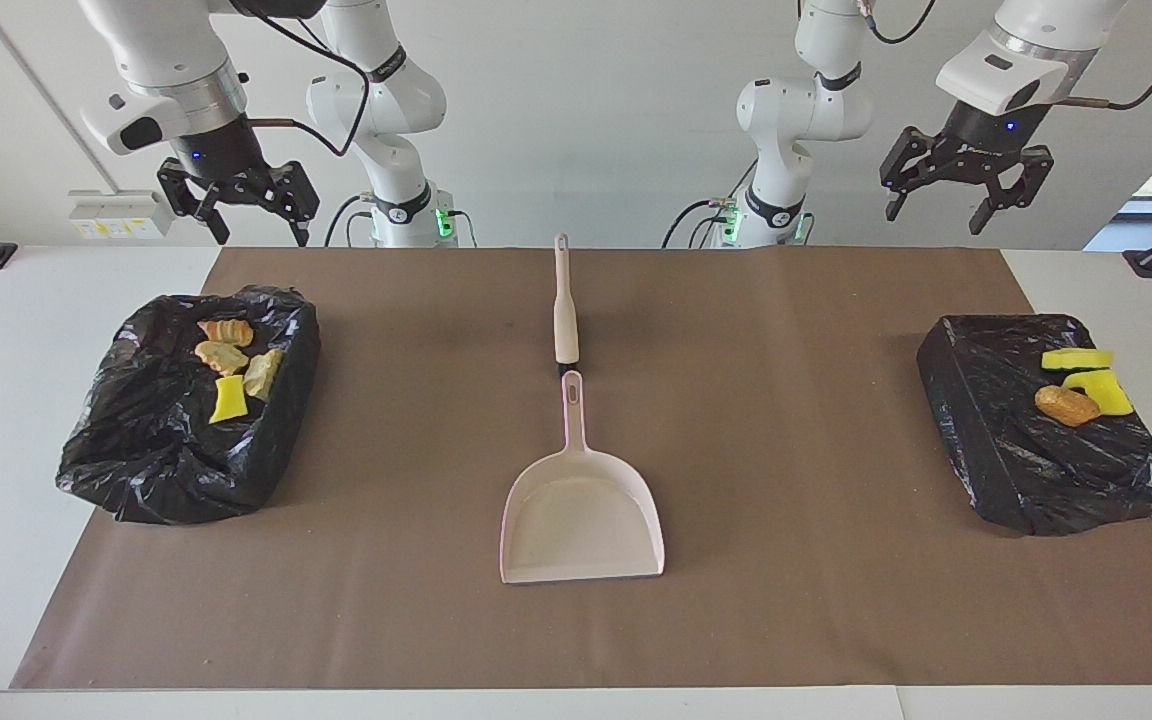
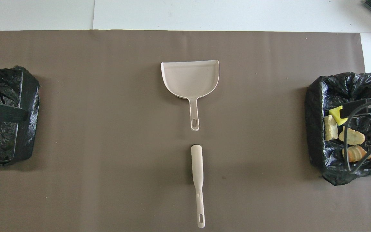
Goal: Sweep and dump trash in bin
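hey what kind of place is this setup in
Likely a robotics lab: two white arms mounted at a table covered by a brown mat, with a dustpan, a brush and two bag-lined bins holding trash laid out for practice.

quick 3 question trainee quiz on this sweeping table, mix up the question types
1. True or false: the dustpan holds trash.
2. Which bin holds more lumps? A) the bin at the right arm's end B) the bin at the left arm's end
3. Fill in: the brush lies ___ to the robots than the dustpan.

Key
1. False: it is empty.
2. A: four lumps against three.
3. Nearer. The left gripper and the right gripper hang open, holding nothing.
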